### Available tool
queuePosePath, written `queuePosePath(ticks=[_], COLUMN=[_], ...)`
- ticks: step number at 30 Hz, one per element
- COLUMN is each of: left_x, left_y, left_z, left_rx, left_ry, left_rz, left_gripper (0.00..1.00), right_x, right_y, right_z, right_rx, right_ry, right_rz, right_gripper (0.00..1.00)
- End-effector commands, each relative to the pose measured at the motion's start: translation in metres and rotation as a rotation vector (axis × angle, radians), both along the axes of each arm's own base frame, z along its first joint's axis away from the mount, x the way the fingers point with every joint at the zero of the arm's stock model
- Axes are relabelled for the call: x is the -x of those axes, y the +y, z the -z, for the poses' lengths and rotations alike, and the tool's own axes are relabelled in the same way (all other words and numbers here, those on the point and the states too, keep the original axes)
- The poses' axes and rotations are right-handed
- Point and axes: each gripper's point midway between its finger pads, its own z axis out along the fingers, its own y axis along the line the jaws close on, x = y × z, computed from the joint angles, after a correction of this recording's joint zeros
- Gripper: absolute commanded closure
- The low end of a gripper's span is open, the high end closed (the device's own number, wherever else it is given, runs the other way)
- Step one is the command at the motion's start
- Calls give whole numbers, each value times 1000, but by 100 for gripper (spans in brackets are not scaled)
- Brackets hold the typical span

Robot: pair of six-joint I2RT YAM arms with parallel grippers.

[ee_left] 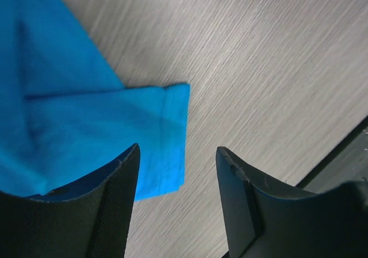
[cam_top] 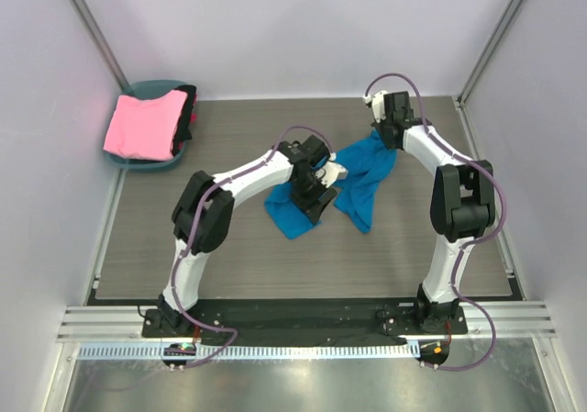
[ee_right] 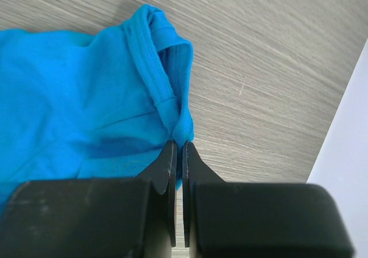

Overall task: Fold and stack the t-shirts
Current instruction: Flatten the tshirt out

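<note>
While the blue shirt (cam_top: pixel 362 184) lay crumpled near the middle of the table (cam_top: pixel 229 256), we found both pincers working at its ends. Our right gripper (ee_right: pixel 178 147) had its jaws pressed together on the ribbed edge by the neck opening, at the shirt's 1 o'clock end in the top view. Our left gripper (ee_left: pixel 177 154) hung with its jaws wide apart, holding nothing, over the shirt's 7 o'clock end. In its own camera a hemmed flap of blue cloth lay flat on the wood grain, reaching from 9 o'clock toward the gap between the fingers. At the table's 10 o'clock corner stood the round basket (cam_top: pixel 147 89). The pink shirt (cam_top: pixel 142 126) lay folded on top of it, and the dark shirt (cam_top: pixel 190 114) showed at the pink one's 3 o'clock side.
</note>
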Motion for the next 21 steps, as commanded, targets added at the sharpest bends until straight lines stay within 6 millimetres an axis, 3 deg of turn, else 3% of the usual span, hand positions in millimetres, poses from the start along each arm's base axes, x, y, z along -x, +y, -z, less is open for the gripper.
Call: queuePosePath(ticks=[1,9,21], left_x=[6,-2,-6], left_y=[-27,-28,-43], left_z=[-8,10,24], left_rx=[30,-19,-6], left_ry=[-46,-89,-103], left_rz=[34,35,52], left_gripper=[43,39,45], right_x=[-19,-16,-10], right_y=[-4,-5,-4], right_z=[-28,-21,-15], right_rx=[-29,-56,-77], right_ry=[-91,-71,-58], right_rz=[27,11,11], right_gripper=[99,99,99])
